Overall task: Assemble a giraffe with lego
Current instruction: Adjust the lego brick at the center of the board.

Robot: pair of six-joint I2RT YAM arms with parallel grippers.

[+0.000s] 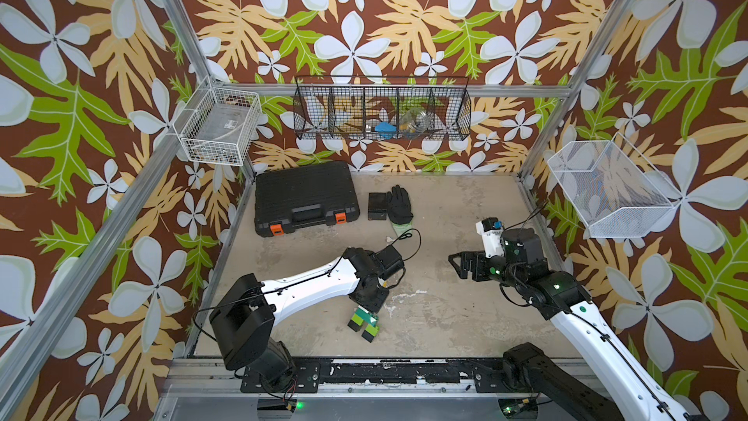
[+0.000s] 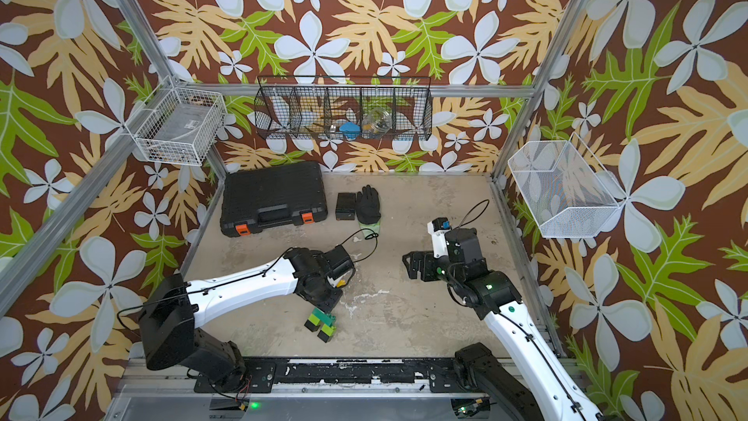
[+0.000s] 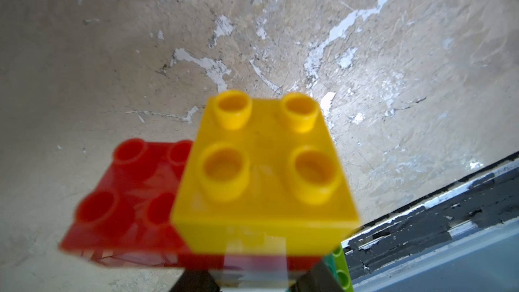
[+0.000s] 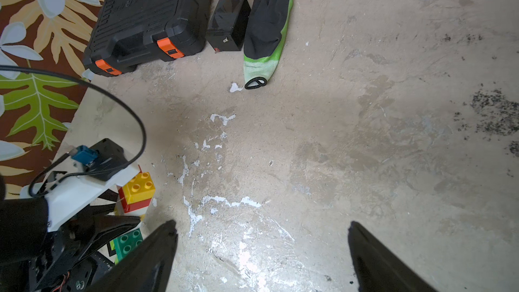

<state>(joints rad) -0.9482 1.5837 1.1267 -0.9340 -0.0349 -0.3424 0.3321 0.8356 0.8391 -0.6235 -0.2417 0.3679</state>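
1. Worn beige tabletop (image 1: 445, 317) inside floral walls; no loose lego shows on it in any view.
2. The giraffe (image 1: 363, 324) is near the front edge, left of centre. Black-and-lime legs, dark green body, white neck, and the red brick (image 3: 120, 206) under the yellow brick (image 3: 264, 169) as head are all joined.
3. The left gripper (image 4: 125, 211) is pinched on the neck. Whether the feet touch the tabletop, I cannot tell.
4. The right gripper (image 4: 262, 223) hangs spread and empty, well apart from the giraffe.
5. Judgement: assembly looks complete; only setting down and release remain.

Robot lab cell: aluminium frame (image 1: 518, 91), patterned walls (image 1: 364, 14), wire baskets (image 1: 315, 115).
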